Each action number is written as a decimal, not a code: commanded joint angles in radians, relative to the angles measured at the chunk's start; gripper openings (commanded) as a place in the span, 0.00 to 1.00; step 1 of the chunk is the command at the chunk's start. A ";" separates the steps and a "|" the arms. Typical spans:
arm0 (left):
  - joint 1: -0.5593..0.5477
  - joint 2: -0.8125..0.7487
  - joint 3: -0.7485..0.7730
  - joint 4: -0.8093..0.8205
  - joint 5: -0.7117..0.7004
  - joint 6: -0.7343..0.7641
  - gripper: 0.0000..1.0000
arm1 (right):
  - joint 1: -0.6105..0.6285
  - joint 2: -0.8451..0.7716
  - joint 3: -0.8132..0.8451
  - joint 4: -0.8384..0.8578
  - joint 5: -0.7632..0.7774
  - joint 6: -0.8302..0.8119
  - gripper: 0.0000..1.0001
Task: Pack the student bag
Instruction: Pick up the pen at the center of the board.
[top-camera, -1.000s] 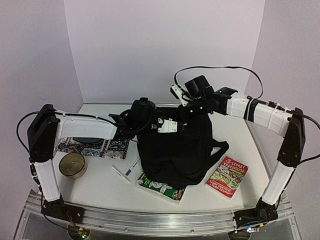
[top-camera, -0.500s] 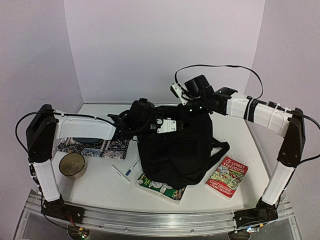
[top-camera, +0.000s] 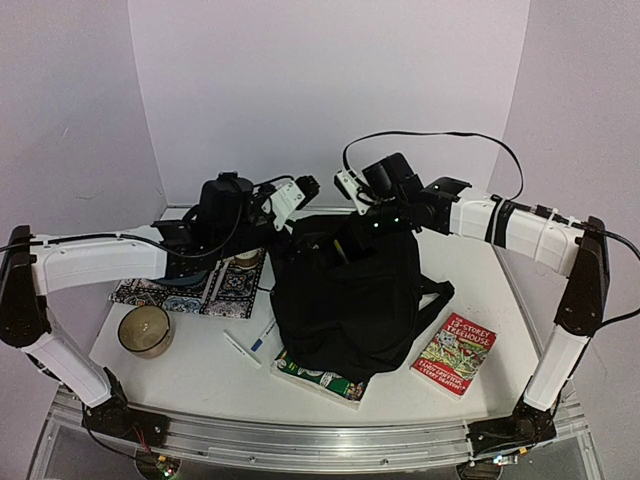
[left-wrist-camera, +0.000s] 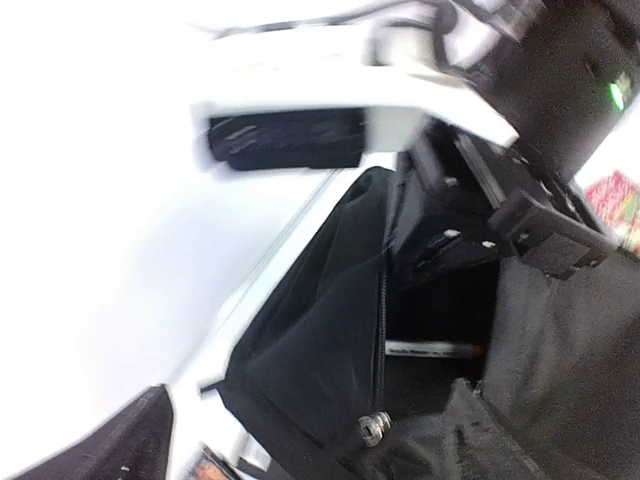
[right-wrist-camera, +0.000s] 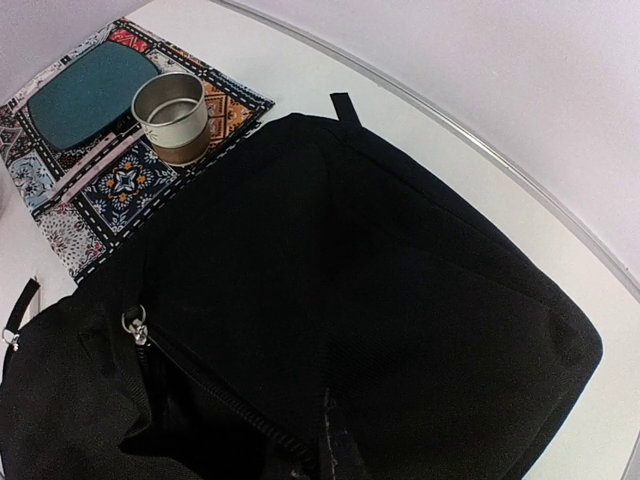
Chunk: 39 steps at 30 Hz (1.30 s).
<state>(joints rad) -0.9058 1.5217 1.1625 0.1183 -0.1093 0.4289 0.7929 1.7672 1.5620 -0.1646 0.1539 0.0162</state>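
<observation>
The student bag, a large black fabric backpack, stands in the middle of the table with its top unzipped. My right gripper is at the bag's upper rim, shut on the fabric and holding the opening up; in the right wrist view the black cloth fills most of the frame up to the jaws. My left gripper hangs open and empty, left of and above the opening. The blurred left wrist view looks into the bag, where a white pen-like thing lies inside, near a zipper pull.
A patterned placemat with a small metal cup on it lies left of the bag. A round tin sits at the front left. Two pens lie by the bag. A green book pokes out beneath it; a red book lies to its right.
My left gripper has opened and drawn back up and to the left, away from the bag's opening. The right gripper has kept its hold on the rim.
</observation>
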 joint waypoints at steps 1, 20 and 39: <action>0.001 -0.111 -0.067 -0.086 -0.107 -0.413 0.99 | 0.004 -0.017 0.005 0.038 0.003 0.018 0.00; 0.082 -0.250 -0.287 -0.616 0.032 -1.329 0.98 | 0.004 -0.045 -0.065 0.058 -0.019 0.022 0.00; 0.080 -0.042 -0.285 -0.740 0.161 -1.735 0.73 | 0.005 -0.094 -0.095 0.065 -0.041 -0.072 0.00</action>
<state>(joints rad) -0.8257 1.4410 0.8547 -0.5996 0.0338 -1.2117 0.7925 1.7364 1.4760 -0.1267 0.1354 -0.0247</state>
